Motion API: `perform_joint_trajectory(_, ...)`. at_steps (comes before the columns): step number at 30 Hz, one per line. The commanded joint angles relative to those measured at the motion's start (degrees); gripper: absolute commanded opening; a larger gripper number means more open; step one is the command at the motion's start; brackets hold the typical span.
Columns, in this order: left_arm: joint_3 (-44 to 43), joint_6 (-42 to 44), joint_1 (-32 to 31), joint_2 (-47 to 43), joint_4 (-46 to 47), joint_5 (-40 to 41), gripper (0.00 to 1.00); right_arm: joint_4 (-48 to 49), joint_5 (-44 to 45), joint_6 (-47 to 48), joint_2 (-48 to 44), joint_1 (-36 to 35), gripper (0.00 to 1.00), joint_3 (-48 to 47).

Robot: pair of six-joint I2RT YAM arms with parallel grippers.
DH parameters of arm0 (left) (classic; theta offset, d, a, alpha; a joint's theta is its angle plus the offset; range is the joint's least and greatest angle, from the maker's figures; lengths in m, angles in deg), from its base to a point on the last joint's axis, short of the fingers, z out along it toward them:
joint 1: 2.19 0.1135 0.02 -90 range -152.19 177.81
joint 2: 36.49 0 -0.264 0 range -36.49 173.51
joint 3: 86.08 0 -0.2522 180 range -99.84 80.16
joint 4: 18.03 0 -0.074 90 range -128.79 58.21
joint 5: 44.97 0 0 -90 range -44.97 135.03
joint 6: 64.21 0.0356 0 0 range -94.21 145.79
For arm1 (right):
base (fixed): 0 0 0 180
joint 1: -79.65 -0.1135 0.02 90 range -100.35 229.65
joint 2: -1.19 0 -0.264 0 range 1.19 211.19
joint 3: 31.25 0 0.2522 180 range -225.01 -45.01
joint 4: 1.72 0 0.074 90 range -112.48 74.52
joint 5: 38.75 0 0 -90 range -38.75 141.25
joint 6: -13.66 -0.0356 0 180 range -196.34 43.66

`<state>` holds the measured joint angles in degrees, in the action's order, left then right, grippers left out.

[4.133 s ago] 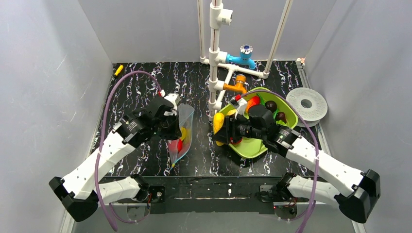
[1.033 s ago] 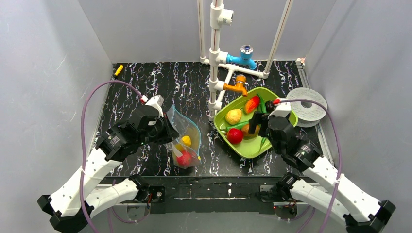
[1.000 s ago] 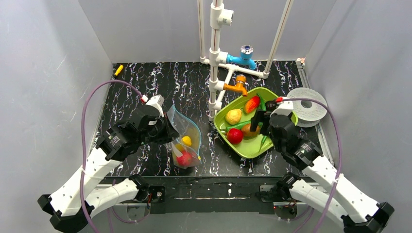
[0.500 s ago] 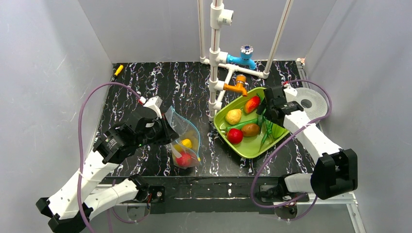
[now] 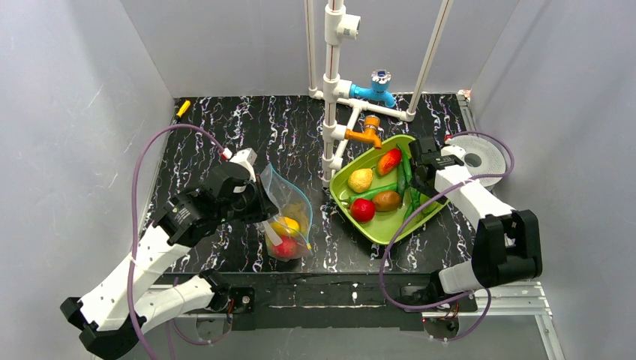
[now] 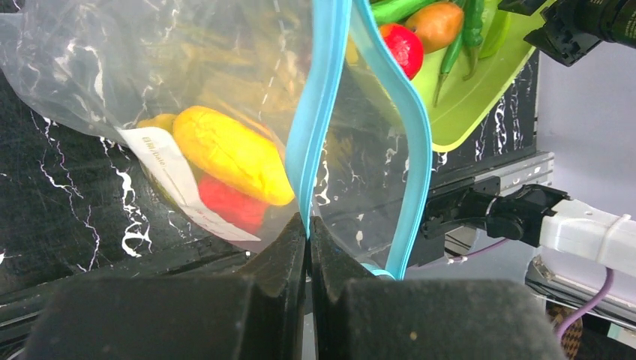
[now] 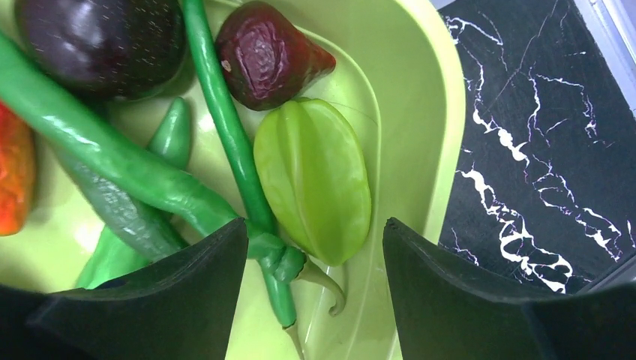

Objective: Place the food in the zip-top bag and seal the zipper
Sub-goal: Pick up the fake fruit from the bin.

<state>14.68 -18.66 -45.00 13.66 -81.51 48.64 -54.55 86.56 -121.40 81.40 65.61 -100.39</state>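
The zip-top bag (image 5: 283,214) stands left of centre with its mouth open. It holds a yellow fruit (image 6: 232,154) and a red one (image 6: 225,202) behind its white label (image 6: 165,161). My left gripper (image 6: 309,225) is shut on the near side of the light-blue zipper (image 6: 319,112) and also shows in the top view (image 5: 255,199). My right gripper (image 7: 311,240) is open just above a green starfruit (image 7: 315,180) and thin green peppers (image 7: 225,120), at the right side of the lime-green tray (image 5: 390,225). More food lies there: a red tomato (image 5: 363,209) and a brown piece (image 5: 387,200).
A dark red fig (image 7: 266,52) and a dark purple eggplant (image 7: 97,37) lie beside the starfruit. A white pipe frame (image 5: 330,90) with blue (image 5: 379,81) and orange (image 5: 367,133) valves stands behind the tray. A white disc (image 5: 472,159) lies at the right.
My right arm has swung from the tray's left side to its far right side, jaws open. The left gripper keeps its hold on the zipper, and the bag has shifted slightly.
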Motion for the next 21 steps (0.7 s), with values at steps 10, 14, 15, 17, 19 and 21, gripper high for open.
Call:
perform_joint_trajectory(10, 1.3, 0.6, 0.3, 0.4, 0.8, -0.3, 0.0, 1.0, -0.1, 0.8, 6.4, 0.7, 0.76, 0.8)
perform_joint_trajectory(14, 1.2, 0.7, 0.3, 0.4, 0.7, 0.1, 0.0, 2.0, -1.9, 0.9, 10.2, 1.7, 0.75, 0.4)
perform_joint_trajectory(15, 1.3, 0.6, 0.3, 0.2, 1.0, 0.1, 0.0, 1.9, -2.4, 1.2, 11.0, 1.8, 0.74, 0.0)
perform_joint_trajectory(17, 1.4, 0.5, 0.3, 0.0, 0.9, 0.2, 0.0, 1.8, -2.8, 1.7, 12.0, 1.8, 0.73, -1.1)
perform_joint_trajectory(19, 1.4, 0.5, 0.3, -0.1, 0.7, 0.2, 0.0, 1.8, -2.9, 2.0, 12.5, 1.8, 0.73, -1.5)
perform_joint_trajectory(21, 1.6, 0.6, 0.4, -0.1, 0.8, 0.1, 0.0, 1.8, -3.1, 2.1, 12.4, 1.8, 0.66, -1.4)
